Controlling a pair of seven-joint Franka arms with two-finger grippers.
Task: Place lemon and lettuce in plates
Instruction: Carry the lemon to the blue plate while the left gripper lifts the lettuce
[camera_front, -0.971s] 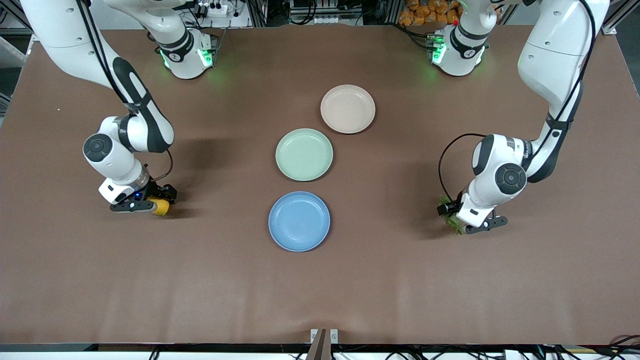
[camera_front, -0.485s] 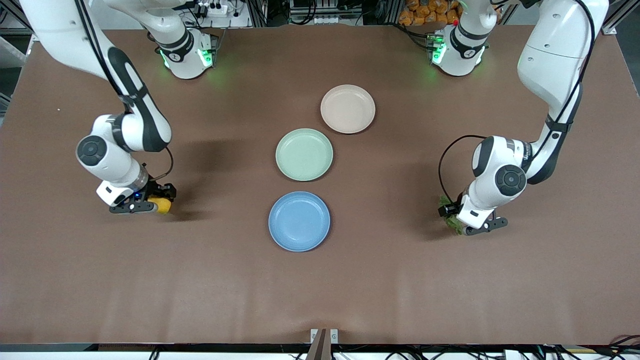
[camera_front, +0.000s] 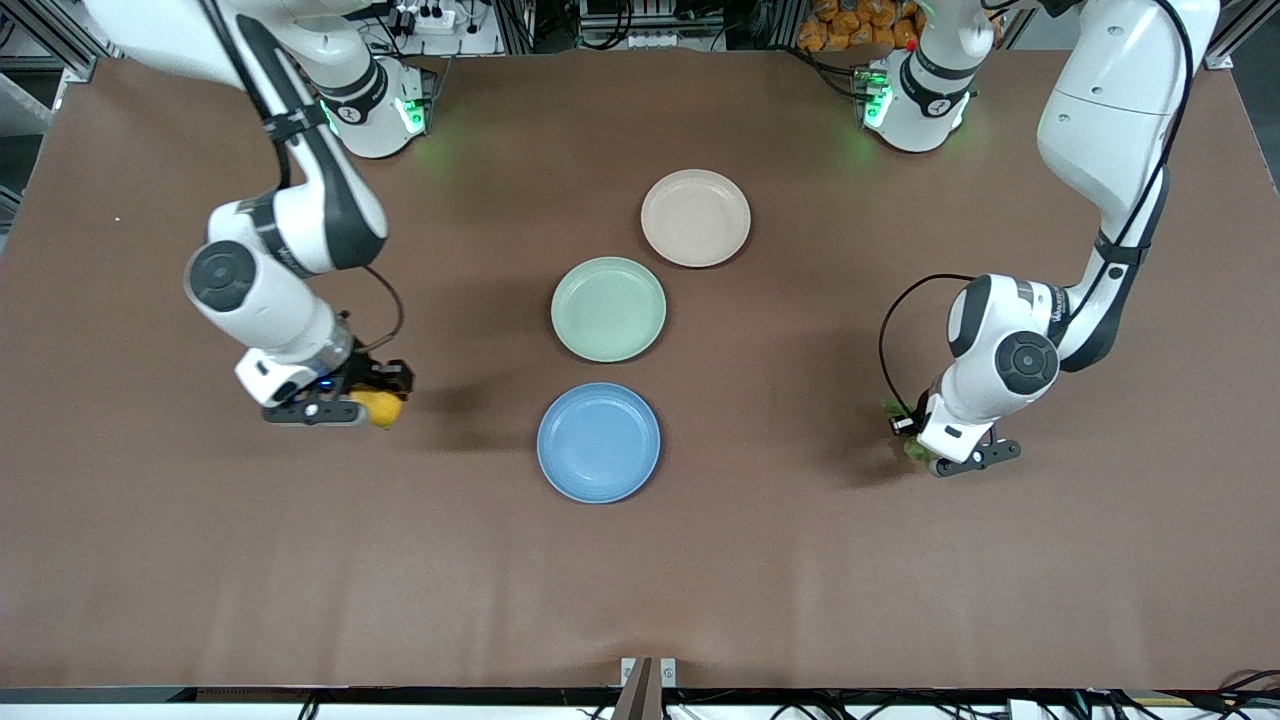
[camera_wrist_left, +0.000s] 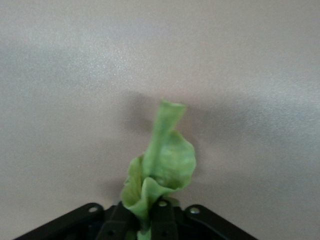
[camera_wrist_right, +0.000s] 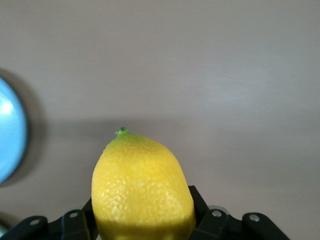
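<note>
right fingers (camera_front: 352, 409) clamp lemon (camera_front: 380, 408) | left fingers (camera_front: 940, 455) pinch lettuce (camera_wrist_left: 160, 165)

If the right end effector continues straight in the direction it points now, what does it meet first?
The right end effector, shut on the lemon, points down at bare table, so it would likely meet the tabletop first. The blue plate lies off to the side of that line, though depth is unclear.
</note>
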